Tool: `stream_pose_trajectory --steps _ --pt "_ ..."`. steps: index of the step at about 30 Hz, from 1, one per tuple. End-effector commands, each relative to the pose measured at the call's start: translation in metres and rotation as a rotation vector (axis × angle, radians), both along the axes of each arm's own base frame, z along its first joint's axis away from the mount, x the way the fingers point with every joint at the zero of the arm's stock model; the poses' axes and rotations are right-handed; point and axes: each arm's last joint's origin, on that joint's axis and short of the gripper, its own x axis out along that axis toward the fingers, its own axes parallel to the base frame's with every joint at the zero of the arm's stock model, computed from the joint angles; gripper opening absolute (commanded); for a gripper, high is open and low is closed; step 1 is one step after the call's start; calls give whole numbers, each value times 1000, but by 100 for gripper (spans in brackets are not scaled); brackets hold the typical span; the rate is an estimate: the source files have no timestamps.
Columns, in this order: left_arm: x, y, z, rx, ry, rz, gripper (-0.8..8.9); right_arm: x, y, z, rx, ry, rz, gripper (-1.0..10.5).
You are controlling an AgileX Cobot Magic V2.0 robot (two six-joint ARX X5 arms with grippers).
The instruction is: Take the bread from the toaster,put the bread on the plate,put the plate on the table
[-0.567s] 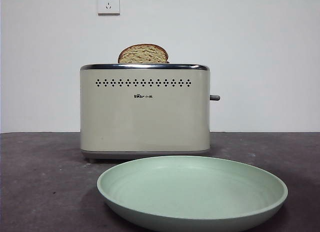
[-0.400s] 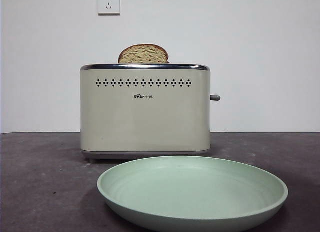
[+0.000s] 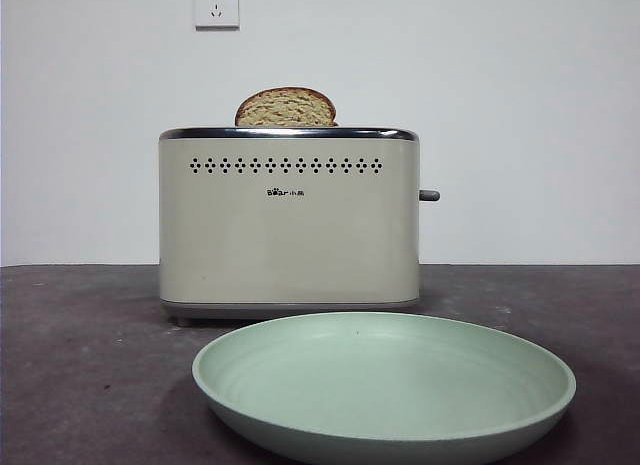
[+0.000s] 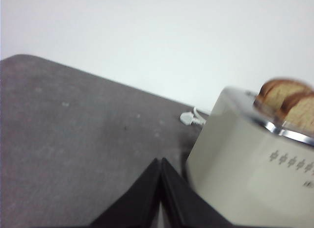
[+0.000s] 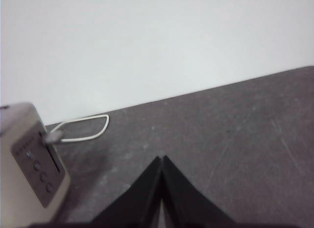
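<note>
My left tool (image 4: 161, 162) hangs over the worktop (image 4: 73, 139) beside the toaster (image 4: 245, 184), jaws pressed together and holding nothing; my right tool (image 5: 162, 159) is likewise pinched closed and empty off the lever end. The bread (image 3: 286, 107) stands upright in the toaster's slot, only its domed top clear of the chrome rim, with the mint-green plate (image 3: 520, 410) lying in front. I judge the slice light, stiff and crumbly, best pinched gently across its flat faces at the exposed crust.

It looks like a test room: bare white wall (image 3: 520, 115), one socket (image 3: 217, 6), plain grey bench (image 3: 80, 365)
</note>
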Motion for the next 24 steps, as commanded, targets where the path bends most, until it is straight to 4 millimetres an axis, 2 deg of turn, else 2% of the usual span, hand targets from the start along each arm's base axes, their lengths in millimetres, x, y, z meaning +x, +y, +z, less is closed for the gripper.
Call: stream_pose_trajectory --steps 1,7,16,20,24 --pt "-3 -1 16 -19 11 -28 3 0 1 18 16 -2 15 3" --pt "-1 -4 51 4 63 -134 4 8 4 61 -15 69 102 3" --pt "12 -10 105 103 176 -376 3 31 17 119 -159 322 403 3" --pt "16 -13 120 135 207 -481 3 38 25 134 -232 440 504 3" --pt "19 -14 128 146 243 -543 3 42 32 138 -269 536 571 3"
